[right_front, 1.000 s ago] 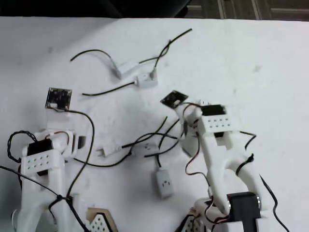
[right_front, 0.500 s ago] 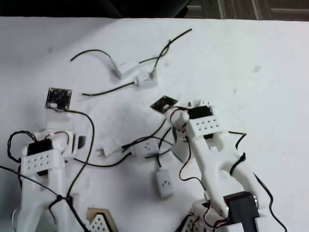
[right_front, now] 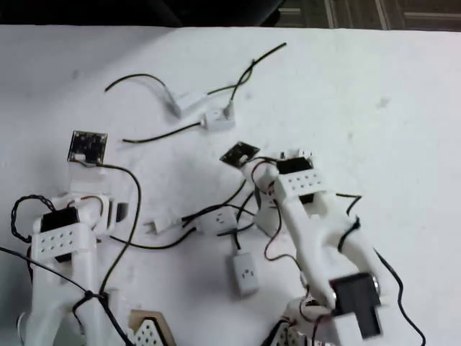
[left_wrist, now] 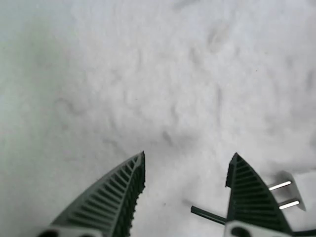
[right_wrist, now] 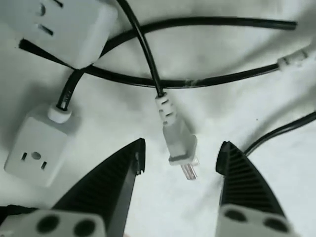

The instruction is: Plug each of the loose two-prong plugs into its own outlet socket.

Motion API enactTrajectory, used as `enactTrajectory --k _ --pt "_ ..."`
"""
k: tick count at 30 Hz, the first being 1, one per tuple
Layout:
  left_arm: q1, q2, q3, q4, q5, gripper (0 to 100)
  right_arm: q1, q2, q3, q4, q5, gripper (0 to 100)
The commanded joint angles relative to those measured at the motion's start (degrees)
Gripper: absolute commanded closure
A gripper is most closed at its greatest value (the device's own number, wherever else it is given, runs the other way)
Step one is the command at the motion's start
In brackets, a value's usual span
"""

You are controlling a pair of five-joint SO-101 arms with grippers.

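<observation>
Right pincer (right_wrist: 182,144): jaws spread wide, nothing gripped, low over the desk (right_wrist: 256,103)
Grey plug (right_wrist: 177,138): lay flat in the gap between the two fingers, touching neither; prongs pointed back toward the wrist, cord led away
Near it: white socket block (right_wrist: 37,143) face up just beside one finger, slots plain to see; second socket block (right_wrist: 64,22) farther off, cut by the frame edge; black cords (right_wrist: 212,22) crossed between them
Left pincer (left_wrist: 188,157): open, holding nothing, over bare desk
White plug (left_wrist: 285,193): two bright prongs showed just beside one finger, outside the gap; body beyond them, away from that finger, cut by the frame edge
High view, layout: white plug lay loose between the arms, near the left arm (right_front: 65,241), prongs toward it
High view, hidden: right arm (right_front: 310,216) stretched over the cord tangle and covered its own pincer and the grey plug
Far side: two more white pieces (right_front: 216,120) on cords, close together, well apart from both arms; could not tell whether joined
</observation>
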Motion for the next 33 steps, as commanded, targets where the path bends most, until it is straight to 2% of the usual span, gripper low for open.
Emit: enactTrajectory --k 1,5,10,17,22,29,33 --pt "0.0 -1.6 -0.5 -1.2 0.3 73 -0.4 3.7 -3.0 -0.8 0.7 76.9" --pt "0.0 -1.6 -0.5 -1.2 0.3 73 -0.4 6.1 -5.0 -1.0 0.7 78.5" --pt "0.0 -1.6 -0.5 -1.2 0.3 73 0.0 8.2 -5.8 -1.5 6.0 89.4" --pt "0.0 -1.6 -0.5 -1.2 0.3 73 3.6 10.2 -6.9 -3.0 6.7 98.7" --pt "0.0 -1.6 -0.5 -1.2 0.3 73 3.7 5.4 -10.4 5.7 6.7 98.1" --pt "0.0 -1.6 -0.5 -1.2 0.3 73 3.7 -9.0 -12.0 15.4 6.1 98.1" --pt "0.0 -1.6 -0.4 -2.3 0.6 73 3.7 -15.4 -11.9 16.6 1.1 98.1"
